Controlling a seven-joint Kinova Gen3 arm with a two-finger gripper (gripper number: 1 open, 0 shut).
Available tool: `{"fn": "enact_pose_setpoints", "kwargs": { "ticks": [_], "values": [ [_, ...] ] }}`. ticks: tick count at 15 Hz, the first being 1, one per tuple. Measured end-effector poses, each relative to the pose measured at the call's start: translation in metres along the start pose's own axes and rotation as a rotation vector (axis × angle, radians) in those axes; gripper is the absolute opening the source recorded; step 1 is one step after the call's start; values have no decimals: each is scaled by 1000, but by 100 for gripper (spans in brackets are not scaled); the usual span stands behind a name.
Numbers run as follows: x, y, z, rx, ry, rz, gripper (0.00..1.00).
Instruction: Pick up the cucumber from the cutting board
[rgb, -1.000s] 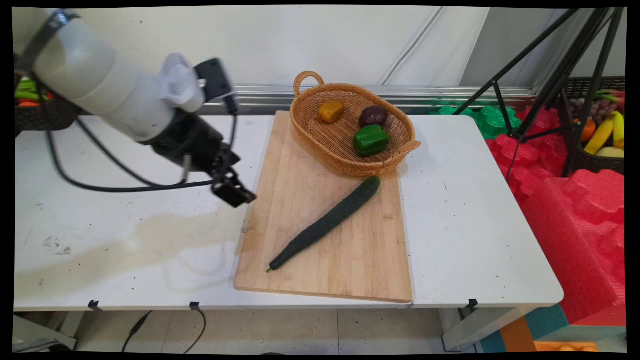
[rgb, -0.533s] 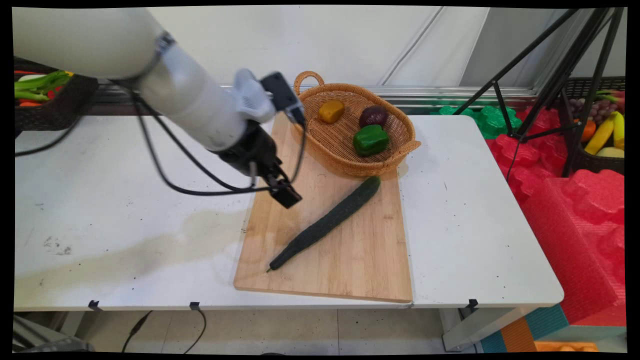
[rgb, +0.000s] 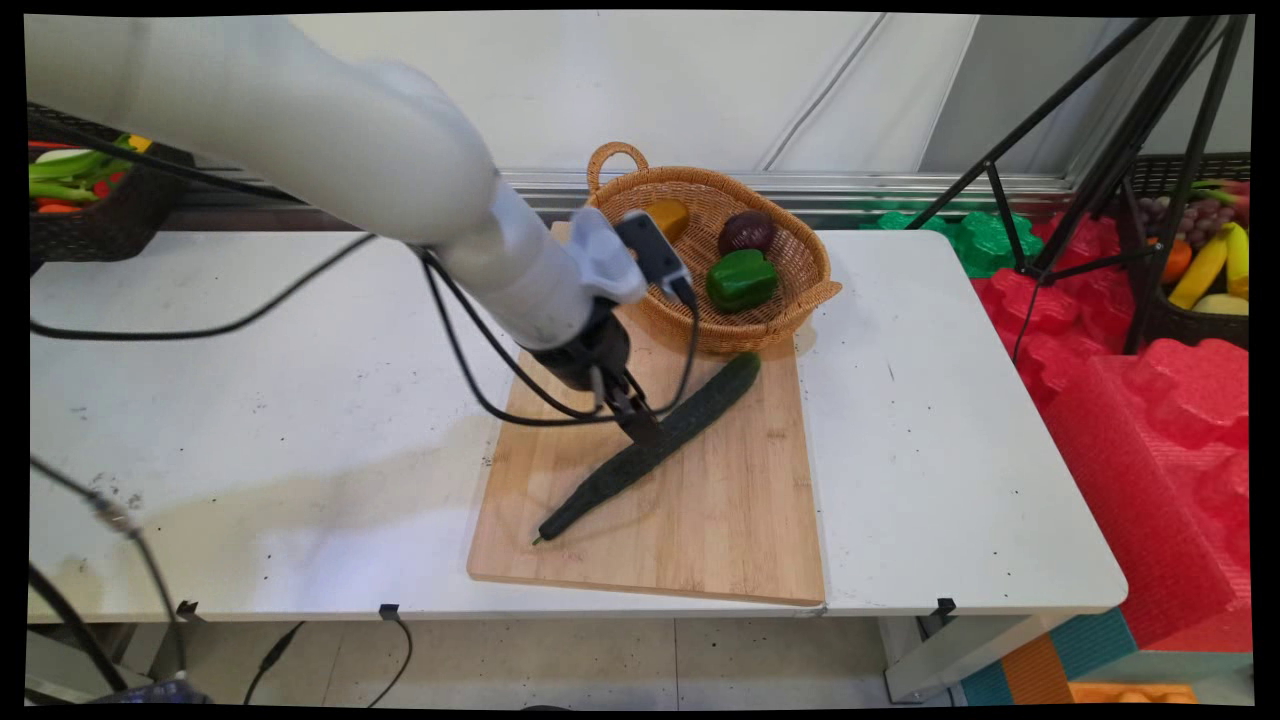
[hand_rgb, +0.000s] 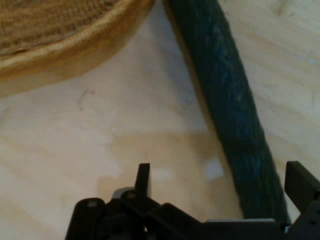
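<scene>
Object: we see one long dark green cucumber | Surface: rough, dull skin | Pose: lying flat, set diagonally, thick end up-right just beside the wicker basket, thin tip down-left | Place: on the wooden cutting board | State: whole; the pincer's fingers stand apart, one either side of its middle.

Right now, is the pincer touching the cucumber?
Cannot tell. In the hand view the open pincer straddles the cucumber, with wood showing beside one finger; the other finger's gap is unclear. The main view hides it.
</scene>
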Motion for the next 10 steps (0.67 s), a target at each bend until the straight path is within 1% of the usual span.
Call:
{"fn": "enact_pose_setpoints", "kwargs": {
  "ticks": [5, 10],
  "values": [
    [13, 11, 44, -35, 13, 1, 100],
    [17, 19, 68, -36, 32, -10, 100]
  ]
}}
